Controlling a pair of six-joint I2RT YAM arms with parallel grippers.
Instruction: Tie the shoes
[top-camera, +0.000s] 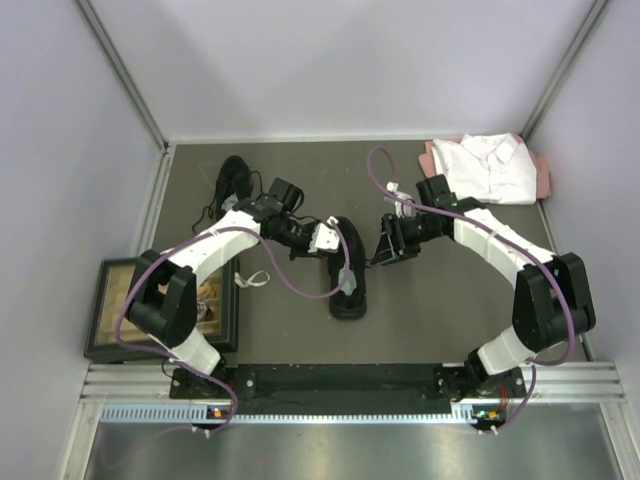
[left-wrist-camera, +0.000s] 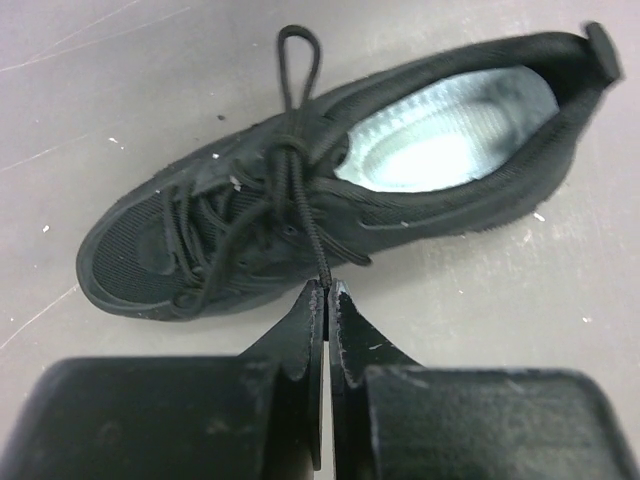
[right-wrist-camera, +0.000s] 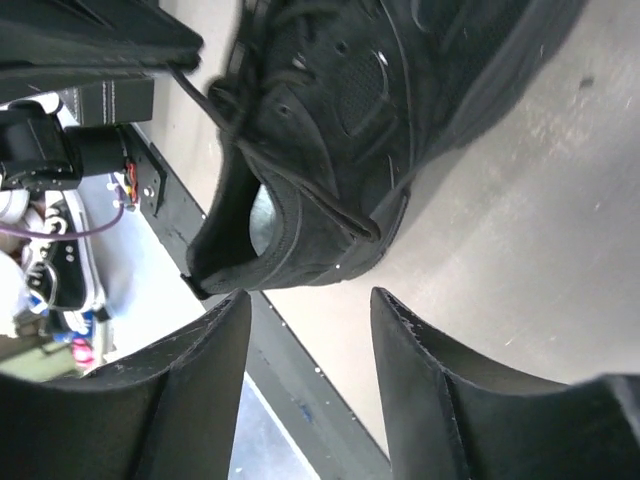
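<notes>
Shoe with the pale insole (top-camera: 350, 298) lies dead centre on the bench (top-camera: 430, 320), and the second shoe (top-camera: 232, 178) is well out at ten o'clock. Left pincer (left-wrist-camera: 326, 295) is pressed together, pinching a lace (left-wrist-camera: 305, 215). Right pincer (right-wrist-camera: 308, 310), close at two o'clock, stands spread and grips nothing. White shirt (top-camera: 490, 165) sits further out along that line.

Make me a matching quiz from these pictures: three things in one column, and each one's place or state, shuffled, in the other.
Column one:
1. left gripper
2. right gripper
3. white shirt

Column two:
A. lying at the far right corner
B. shut on a black lace
C. open, holding nothing

Pairs: 1-B, 2-C, 3-A
</notes>
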